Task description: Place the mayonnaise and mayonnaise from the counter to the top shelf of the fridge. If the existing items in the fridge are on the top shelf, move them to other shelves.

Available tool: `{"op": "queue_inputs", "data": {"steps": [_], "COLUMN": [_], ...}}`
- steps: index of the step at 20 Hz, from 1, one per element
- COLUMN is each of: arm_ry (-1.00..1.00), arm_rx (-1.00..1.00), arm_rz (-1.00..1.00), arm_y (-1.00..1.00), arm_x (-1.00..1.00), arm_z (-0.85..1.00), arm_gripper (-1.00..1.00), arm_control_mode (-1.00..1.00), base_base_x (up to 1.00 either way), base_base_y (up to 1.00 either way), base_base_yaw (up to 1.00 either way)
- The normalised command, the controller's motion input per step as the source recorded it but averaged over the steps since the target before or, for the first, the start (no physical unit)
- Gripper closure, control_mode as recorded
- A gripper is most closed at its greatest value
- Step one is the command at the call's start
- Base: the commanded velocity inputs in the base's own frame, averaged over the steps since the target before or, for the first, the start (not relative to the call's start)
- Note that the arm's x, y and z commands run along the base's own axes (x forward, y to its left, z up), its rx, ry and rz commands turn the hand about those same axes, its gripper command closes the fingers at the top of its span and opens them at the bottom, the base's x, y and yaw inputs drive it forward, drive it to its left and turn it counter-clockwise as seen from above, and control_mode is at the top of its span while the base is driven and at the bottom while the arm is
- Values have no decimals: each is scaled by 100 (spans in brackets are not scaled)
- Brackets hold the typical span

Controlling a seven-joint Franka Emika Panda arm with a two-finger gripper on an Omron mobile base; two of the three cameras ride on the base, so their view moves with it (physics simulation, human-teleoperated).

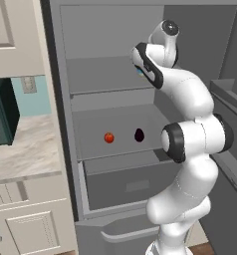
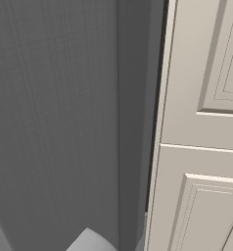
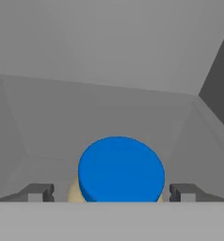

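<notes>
Mayonnaise [image 3: 121,170] sits between our two dark fingertips [image 3: 37,192] in the hand view, its round blue lid uppermost and a sliver of pale cream body showing below it; the tips stand well out on either side of the lid with a clear gap at each, so our gripper [image 3: 111,194] is spread open and grips nothing. Ahead of the gripper and beyond the jar we see the grey back wall and side walls of the fridge [image 1: 115,30], and the jar appears to stand on the flat grey top shelf [image 1: 108,89], though its base is hidden from us.

In the left base view our arm reaches up into the upper part of the fridge, and a small patch of blue shows just beside the hand at that shelf's level; the hand itself is largely hidden behind the wrist. Below the gripper, on the next shelf down, lie a red-orange fruit [image 1: 109,137] and a dark purple fruit [image 1: 139,135], near each other but apart; lower still is the boxy grey drawer [image 1: 130,184]. Far to the gripper's left lies the counter [image 1: 26,144] with a dark green toaster oven [image 1: 2,117] on it.
</notes>
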Motion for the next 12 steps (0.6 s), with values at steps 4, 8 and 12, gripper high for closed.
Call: {"op": "queue_inputs", "data": {"steps": [4, 8, 12], "arm_ry": [-11, -19, -24], "arm_rx": [0, 0, -1], "arm_rz": [0, -1, -9], "arm_y": [0, 14, 52], "arm_x": [-8, -80, -100], "arm_z": [0, -1, 0], "arm_gripper": [-100, -100, -100], "arm_control_mode": [-100, -100, -100], "base_base_x": [0, 0, 0], "base_base_y": [0, 0, 0], "base_base_yaw": [0, 0, 0]}}
